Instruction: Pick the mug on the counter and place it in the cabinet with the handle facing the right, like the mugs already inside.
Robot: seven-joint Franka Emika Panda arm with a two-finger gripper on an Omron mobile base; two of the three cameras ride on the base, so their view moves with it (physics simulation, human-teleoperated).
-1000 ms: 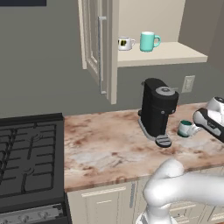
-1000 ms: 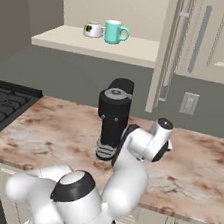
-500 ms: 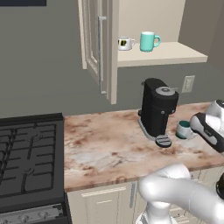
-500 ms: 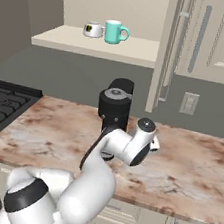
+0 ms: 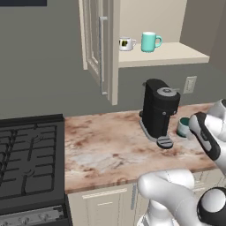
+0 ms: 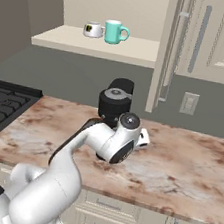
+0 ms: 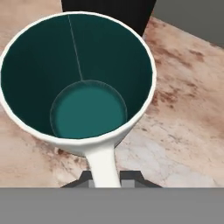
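Note:
The mug (image 7: 83, 70), dark teal inside with a pale rim, is seen from above in the hand view. Its handle (image 7: 103, 159) runs down between the two dark finger tips of my gripper (image 7: 111, 178), which is shut on it. In the left base view the mug (image 5: 182, 126) is held just above the marbled counter (image 5: 106, 141) just right of the coffee machine, with my wrist right beside it. The cabinet's door (image 5: 95, 39) hangs open over its beige shelf (image 5: 176, 55). From the right base view my arm hides the mug.
A mint-green mug (image 5: 150, 42) and a white mug (image 5: 126, 43) sit on the shelf, handles to the right. A black coffee machine (image 5: 159, 110) stands close beside the mug. The black stove (image 5: 28, 163) lies to the left. A wall outlet (image 5: 189, 84) is behind.
The arm has folded, its elbow and wrist swinging in toward the coffee machine. The mug has moved and risen a little with the gripper and the jaws have stayed shut.

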